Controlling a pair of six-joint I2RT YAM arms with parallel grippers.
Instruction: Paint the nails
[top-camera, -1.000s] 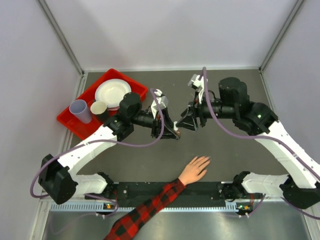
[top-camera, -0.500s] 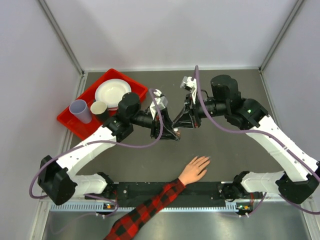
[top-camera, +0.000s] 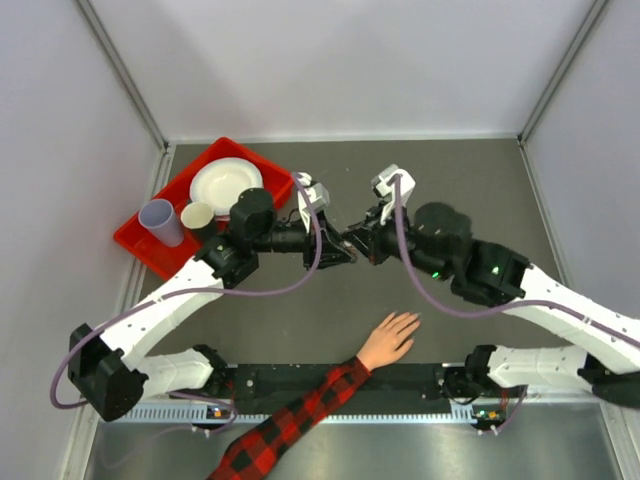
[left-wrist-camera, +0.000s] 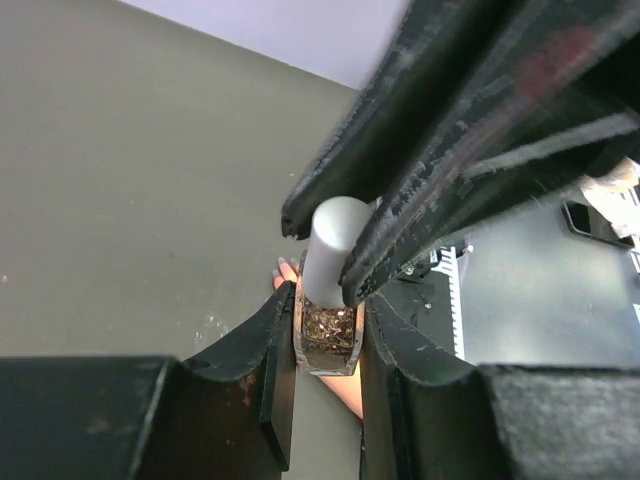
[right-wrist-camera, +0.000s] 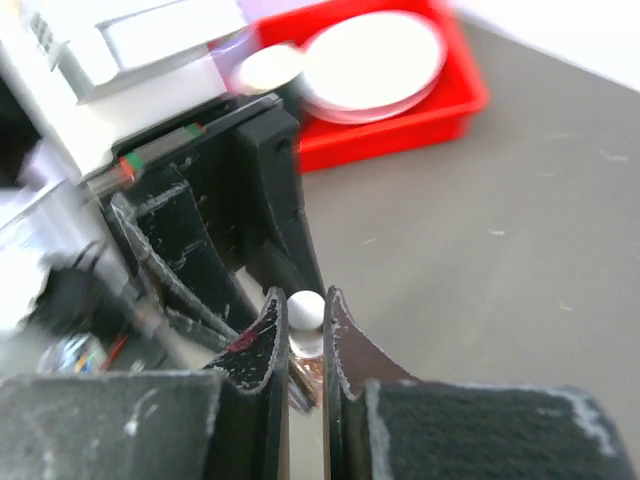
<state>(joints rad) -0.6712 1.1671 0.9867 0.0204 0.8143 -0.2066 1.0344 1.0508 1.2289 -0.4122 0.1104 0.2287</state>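
A small glass nail polish bottle (left-wrist-camera: 327, 338) with glittery copper-brown contents and a pale grey cap (left-wrist-camera: 332, 240) hangs above the table's middle. My left gripper (left-wrist-camera: 328, 300) is shut on its glass body. My right gripper (right-wrist-camera: 304, 300) comes from the opposite side and is shut on the cap (right-wrist-camera: 306, 309). In the top view the two grippers meet, left (top-camera: 340, 250) and right (top-camera: 363, 243). A peach hand (top-camera: 390, 340) in a red-and-black plaid sleeve lies flat near the front edge, fingers spread. Its tiny nails (top-camera: 410, 320) sit below and in front of the bottle.
A red tray (top-camera: 140, 250) at the back left holds a white plate (top-camera: 225, 185), a lilac cup (top-camera: 160, 220) and a small beige cup (top-camera: 197, 215). Grey walls close the table at the left, back and right. A black rail (top-camera: 410, 378) runs along the near edge.
My right gripper was open a second ago and has shut on the cap. The right arm has turned and shifted slightly toward the left gripper. The left gripper keeps its hold on the bottle.
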